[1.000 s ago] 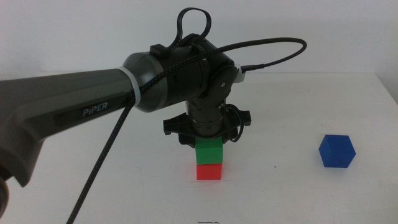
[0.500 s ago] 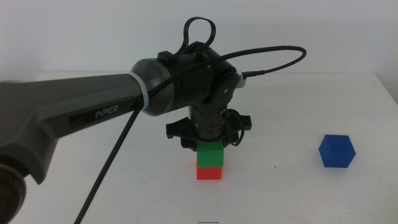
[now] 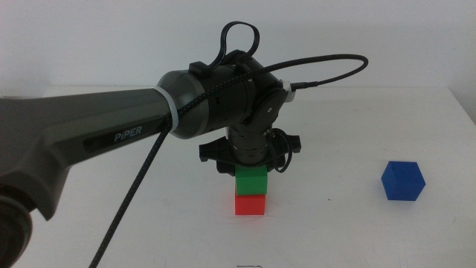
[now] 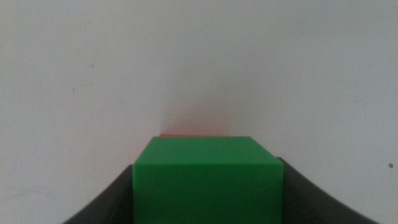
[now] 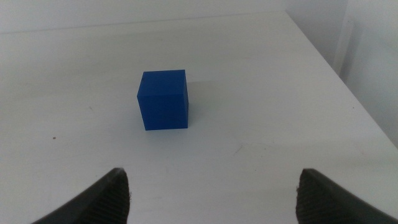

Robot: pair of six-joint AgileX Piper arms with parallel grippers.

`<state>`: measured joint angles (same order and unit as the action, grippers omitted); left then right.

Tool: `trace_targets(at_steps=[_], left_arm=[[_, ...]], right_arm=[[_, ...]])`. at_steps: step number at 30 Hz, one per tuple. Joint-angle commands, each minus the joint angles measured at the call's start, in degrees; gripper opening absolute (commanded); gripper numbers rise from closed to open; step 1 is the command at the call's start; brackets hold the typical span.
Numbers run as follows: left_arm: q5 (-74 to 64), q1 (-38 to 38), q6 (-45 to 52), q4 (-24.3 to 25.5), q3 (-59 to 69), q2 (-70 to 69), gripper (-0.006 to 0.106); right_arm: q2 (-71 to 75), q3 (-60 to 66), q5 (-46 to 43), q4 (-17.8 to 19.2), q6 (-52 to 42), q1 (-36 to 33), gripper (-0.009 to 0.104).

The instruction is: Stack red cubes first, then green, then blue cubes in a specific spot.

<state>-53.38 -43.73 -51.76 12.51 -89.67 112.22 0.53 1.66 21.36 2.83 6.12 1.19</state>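
Middle view overlooks table [image 3: 387,238]; wrists look close.

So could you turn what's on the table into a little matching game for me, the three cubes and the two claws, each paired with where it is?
Things:
1. red cube
2. green cube
3. blue cube
4. left gripper
5. right gripper

Places:
A. alone on the white table, off to the right of the stack
B. on the table, bottom of the stack
C. wide open, waiting in front of the blue cube
D. on top of the red cube, between two dark jaws
E. reaching down from above, jaws on either side of the green cube

Pairs: 1-B, 2-D, 3-A, 4-E, 5-C
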Motion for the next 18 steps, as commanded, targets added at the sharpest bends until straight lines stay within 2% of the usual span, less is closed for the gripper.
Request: trace_targets(at_steps=[1,13,14,18], left_arm=[[1.8,-0.1,-1.5,1.4,-1.5,-3.2,0.014],[0.9,-0.1,-1.2,0.2,-1.5,-2.2,0.016],[0.7,-0.1,-0.3,0.1,-1.5,-2.2,0.034],[0.7,-0.1,0.2,0.3,-1.5,-2.2,0.051]], right_arm=[[1.3,-1.0,-4.0,0.7,-0.6,0.2,0.074],[1.3,-1.0,-4.0,0.7,-0.6,0.2,0.074],[1.3,-1.0,-4.0,0.7,-0.6,0.2,0.074],[1.3,-1.0,-4.0,0.7,-0.6,0.2,0.074]])
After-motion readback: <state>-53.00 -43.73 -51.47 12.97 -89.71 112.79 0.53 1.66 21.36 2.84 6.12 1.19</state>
